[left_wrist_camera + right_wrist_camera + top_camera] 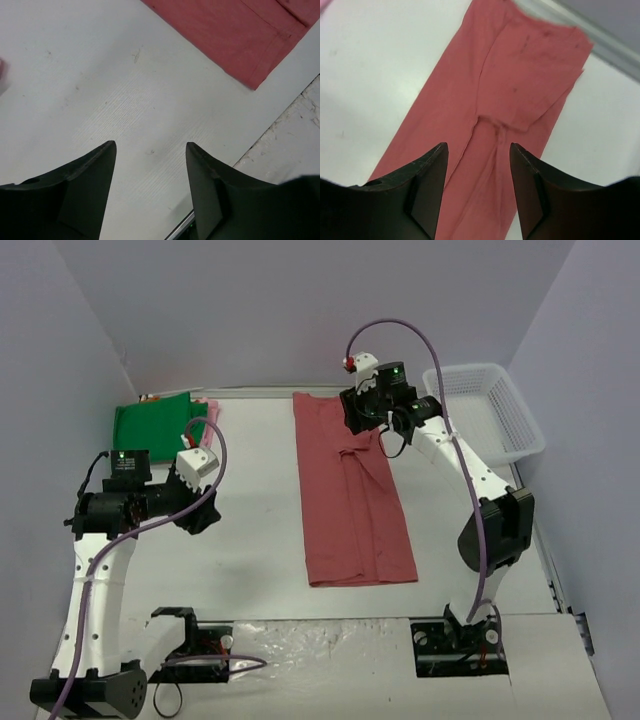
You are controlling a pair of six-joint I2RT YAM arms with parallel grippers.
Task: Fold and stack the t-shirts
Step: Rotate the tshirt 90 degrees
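The dusty-red t-shirt [350, 500] lies on the desk [250, 540] as a long lengthwise-folded strip. Its collar end is directly beneath the right pincer [478, 147], which is spread and holds nothing. The left pincer [150, 145], also spread, hovers with the hem corner ahead to its right. The crosswise fold seems still to come. Next, the right pincer would likely move nearer, over the bunched folds mid-shirt. The folded green t-shirt [155, 425] lies beyond the left pincer.

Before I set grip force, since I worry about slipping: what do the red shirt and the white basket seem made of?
Red shirt: soft cloth, probably cotton knit, matte; it lies limp with creases and a stitched hem. White basket: likely rigid plastic, smooth, with moulded mesh walls.
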